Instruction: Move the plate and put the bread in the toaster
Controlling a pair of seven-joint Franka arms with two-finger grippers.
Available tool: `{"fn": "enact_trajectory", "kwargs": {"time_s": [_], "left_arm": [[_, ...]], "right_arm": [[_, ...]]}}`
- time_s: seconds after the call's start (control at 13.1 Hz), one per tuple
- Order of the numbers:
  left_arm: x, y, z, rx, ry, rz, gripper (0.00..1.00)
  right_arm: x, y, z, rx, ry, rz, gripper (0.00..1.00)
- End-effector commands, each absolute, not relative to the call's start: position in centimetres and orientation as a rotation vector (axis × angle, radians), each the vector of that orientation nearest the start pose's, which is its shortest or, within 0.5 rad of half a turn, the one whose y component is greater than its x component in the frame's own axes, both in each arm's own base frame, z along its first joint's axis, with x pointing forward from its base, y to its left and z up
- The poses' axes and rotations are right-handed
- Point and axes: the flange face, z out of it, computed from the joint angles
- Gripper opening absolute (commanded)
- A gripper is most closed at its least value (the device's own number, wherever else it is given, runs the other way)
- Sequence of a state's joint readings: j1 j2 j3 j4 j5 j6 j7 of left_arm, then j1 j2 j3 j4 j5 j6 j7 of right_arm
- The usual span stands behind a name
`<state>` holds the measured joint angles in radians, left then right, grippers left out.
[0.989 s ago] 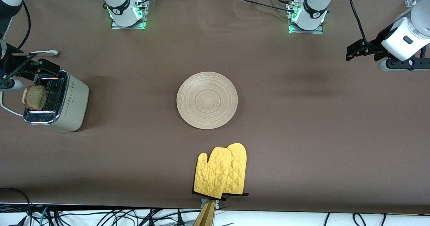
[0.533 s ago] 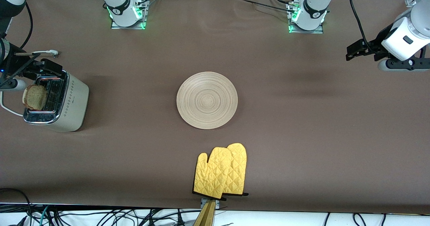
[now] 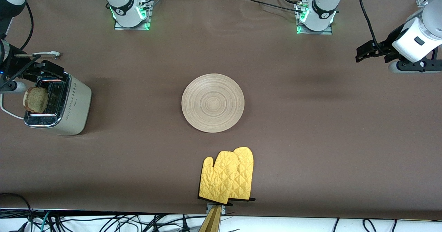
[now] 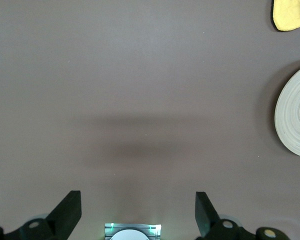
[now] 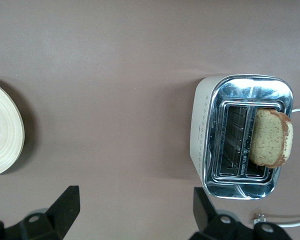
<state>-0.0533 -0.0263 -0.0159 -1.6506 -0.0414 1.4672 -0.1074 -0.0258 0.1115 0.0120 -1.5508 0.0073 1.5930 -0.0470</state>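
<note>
Bread (image 3: 35,99) sits upright in the toaster (image 3: 58,104), poking out of the slot farthest from the plate, down at the right arm's end of the brown worktop (image 3: 310,138) as the front view has it. The plate (image 3: 213,103) lies flat in the middle of the worktop, well apart from the toaster, and a pair of yellow oven mitts (image 3: 228,175) rests nearer to the front camera than the plate, by the worktop's edge. The right claw (image 3: 41,71) hangs over the toaster's end nearest the arm bases, fingers spread and holding nothing. Over at the left arm's end, the left claw (image 3: 367,50) waits in the air above bare worktop, though its fingers are hard to judge from here. On to the left wrist view: the left claw (image 4: 138,212) shows both dark fingers (image 4: 67,212) wide apart, empty, with only worktop beneath, the plate's rim (image 4: 295,112) and a corner of a mitt (image 4: 289,14) at the edge. Now the right wrist view: the right claw (image 5: 135,212) is released, fingers (image 5: 65,210) parted, the chrome-topped toaster (image 5: 242,135) just off its far finger, the bread (image 5: 270,137) leaning in its slot, the white cord (image 5: 285,218) trailing nearby, and the plate (image 5: 2,130) off to the side.
</note>
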Motion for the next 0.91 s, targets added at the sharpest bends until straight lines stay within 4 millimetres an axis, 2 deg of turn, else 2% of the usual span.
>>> {"fn": "enact_trajectory", "kwargs": {"time_s": [0.0,0.61,0.84], "left_arm": [[53.0,-4.2,59.8,-3.163,-0.070,0.259,1.00],[53.0,-4.2,59.8,-3.163,-0.070,0.259,1.00],[53.0,-4.2,59.8,-3.163,-0.070,0.259,1.00]], "right_arm": [[58.7,-1.0,58.0,-3.142,-0.034,0.094,1.00],[58.7,-2.6,57.7,-3.153,-0.001,0.105,1.00],[58.7,-2.6,57.7,-3.153,-0.001,0.107,1.00]]}}
